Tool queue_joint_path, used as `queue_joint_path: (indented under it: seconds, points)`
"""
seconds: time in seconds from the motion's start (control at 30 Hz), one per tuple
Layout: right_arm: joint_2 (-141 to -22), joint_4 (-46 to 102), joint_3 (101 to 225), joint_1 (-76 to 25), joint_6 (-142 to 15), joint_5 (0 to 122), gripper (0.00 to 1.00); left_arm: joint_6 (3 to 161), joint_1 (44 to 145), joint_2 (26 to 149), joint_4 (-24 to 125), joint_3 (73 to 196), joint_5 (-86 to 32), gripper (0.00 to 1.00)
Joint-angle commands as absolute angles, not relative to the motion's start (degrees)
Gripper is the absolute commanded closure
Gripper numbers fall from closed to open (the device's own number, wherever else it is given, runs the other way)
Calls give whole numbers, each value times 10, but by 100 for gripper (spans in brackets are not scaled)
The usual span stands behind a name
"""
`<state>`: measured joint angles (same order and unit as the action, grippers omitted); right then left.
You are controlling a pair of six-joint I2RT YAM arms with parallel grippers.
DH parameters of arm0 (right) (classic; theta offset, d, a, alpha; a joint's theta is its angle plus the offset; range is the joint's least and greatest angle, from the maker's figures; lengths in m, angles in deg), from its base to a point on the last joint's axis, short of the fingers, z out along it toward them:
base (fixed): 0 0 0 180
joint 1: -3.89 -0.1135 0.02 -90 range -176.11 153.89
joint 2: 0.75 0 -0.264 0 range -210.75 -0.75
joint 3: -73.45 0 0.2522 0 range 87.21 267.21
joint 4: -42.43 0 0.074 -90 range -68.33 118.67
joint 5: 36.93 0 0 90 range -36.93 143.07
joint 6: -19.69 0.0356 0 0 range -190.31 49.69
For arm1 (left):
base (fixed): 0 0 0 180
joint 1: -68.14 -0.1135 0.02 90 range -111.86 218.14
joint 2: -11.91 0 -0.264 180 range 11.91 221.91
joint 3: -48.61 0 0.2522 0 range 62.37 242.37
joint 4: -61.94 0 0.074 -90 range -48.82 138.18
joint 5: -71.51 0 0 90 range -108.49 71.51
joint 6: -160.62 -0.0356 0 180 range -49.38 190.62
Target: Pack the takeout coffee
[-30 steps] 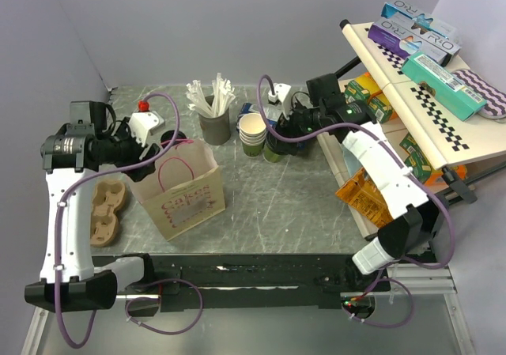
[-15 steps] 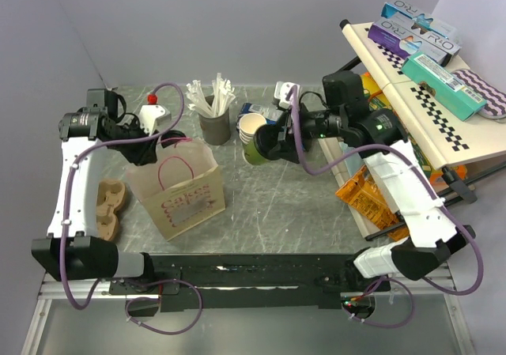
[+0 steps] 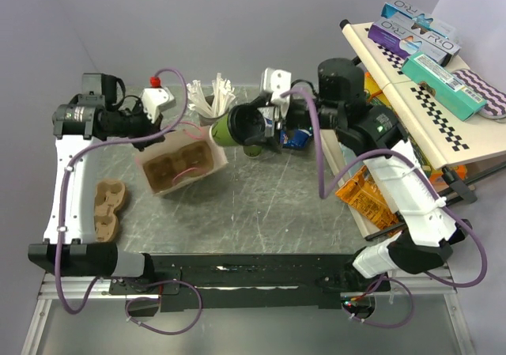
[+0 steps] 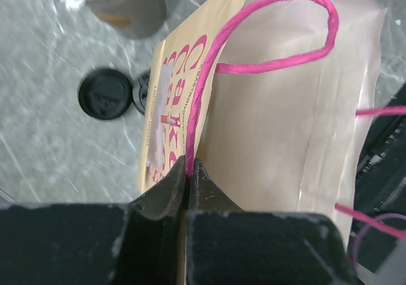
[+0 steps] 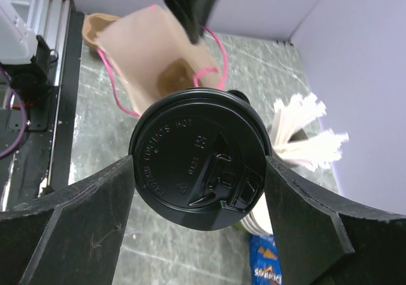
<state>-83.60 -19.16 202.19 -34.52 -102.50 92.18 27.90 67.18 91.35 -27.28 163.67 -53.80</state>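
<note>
The cup (image 3: 229, 130) hangs in the air just right of the bag (image 4: 273, 145), not yet inside; the right fingers (image 5: 95, 215) stand spread on either side of it, gripping it below its black lid (image 5: 200, 164). In the top view it is tipped well over, base toward the bag's mouth. The left fingers (image 4: 174, 190) are pressed together on the bag's back rim, where a pink handle (image 4: 266, 31) meets it, and hold the bag tilted with its mouth up and toward the cup.

Risks, as I judge them:
- tipped this far, coffee could seep from the sip hole; a hard squeeze might pop the lid.
- the bag hangs from one thin pinch; the paper could slip or tear, or the mouth could fold shut as the cup pushes in.
- the base could catch the rim or a handle loop and drag the bag off the fingers.
- something brown and moulded lies at the bag's bottom; if the cup misses a well it may land on its side.

Counts:
- one lidded cup; one bag; two pink handles.
- one carrier (image 3: 107, 209) on the table (image 3: 269, 205); the brown thing in the bag is perhaps a second.
- two loose lids; one is whole (image 4: 104, 98), the other half hidden behind the bag.
- one pot of stirrers (image 3: 212, 106).
- one blue snack bag (image 5: 266, 269); one orange (image 3: 364, 197).
</note>
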Motion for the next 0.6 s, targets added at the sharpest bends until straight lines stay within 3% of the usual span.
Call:
queue_joint_path:
  seconds: [0.0, 0.17, 0.57]
  points:
    - [-780, -116, 1972, -392, -1052, 888, 100, 297, 730, 856, -195, 1593, -506, 99]
    - [-760, -98, 1914, -430, -1072, 859, 100, 335, 780, 800, -104, 1504, -465, 99]
    - [-740, -38, 1853, -527, -1168, 812, 100, 398, 788, 791, -70, 1482, -483, 99]
